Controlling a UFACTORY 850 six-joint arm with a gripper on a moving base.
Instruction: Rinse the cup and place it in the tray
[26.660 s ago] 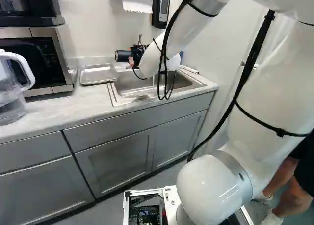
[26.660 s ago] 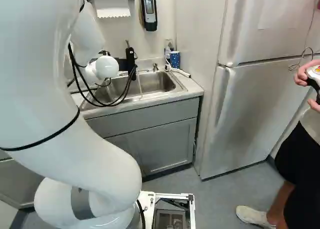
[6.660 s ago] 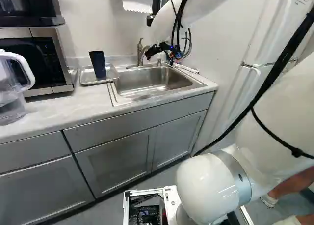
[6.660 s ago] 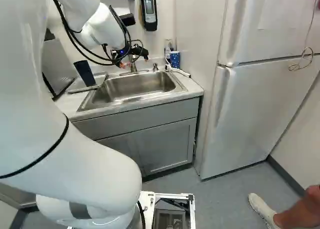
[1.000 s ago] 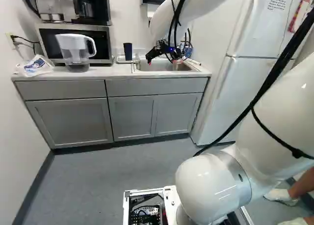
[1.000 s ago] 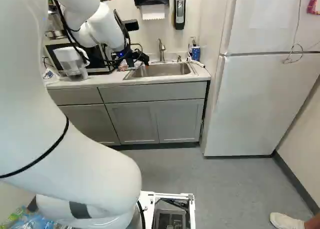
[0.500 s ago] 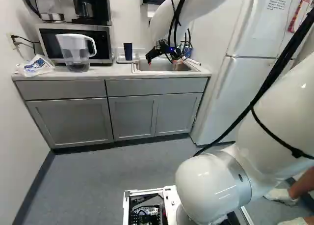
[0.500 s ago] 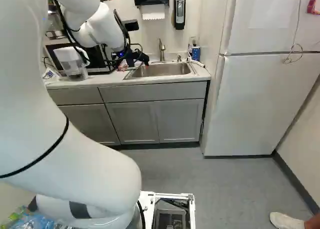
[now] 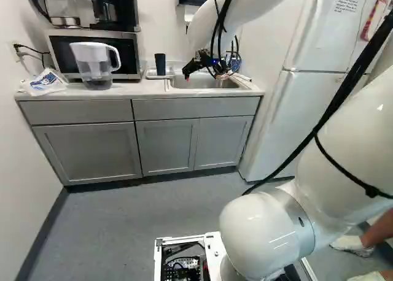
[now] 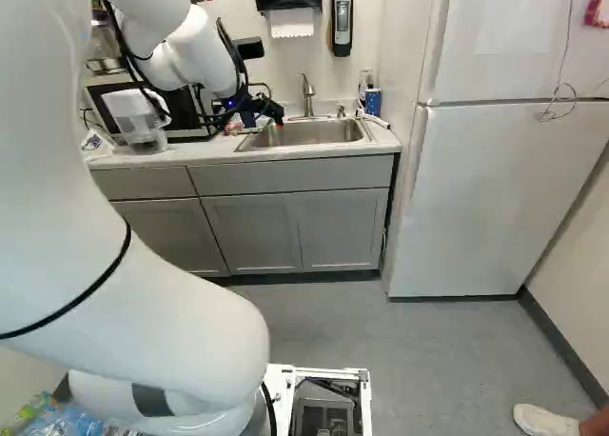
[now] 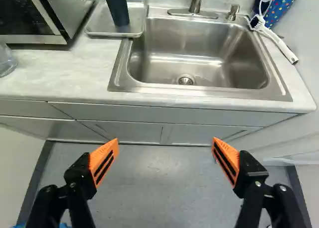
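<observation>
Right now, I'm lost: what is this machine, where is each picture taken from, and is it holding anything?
The machine is one white robot arm on a moving base. Two pictures look past it from the base, one from each side; the third looks from its wrist along the black gripper. Its two fingers stand apart, holding nothing. On the counter ahead, a dark cup stands in a metal tray beside the sink; a pitcher stands before the microwave.

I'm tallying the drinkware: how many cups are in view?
2. The dark blue cup is in the metal tray; the dotted blue cup is beside the steel sink, opposite the tray. The white arm may hide others.
</observation>
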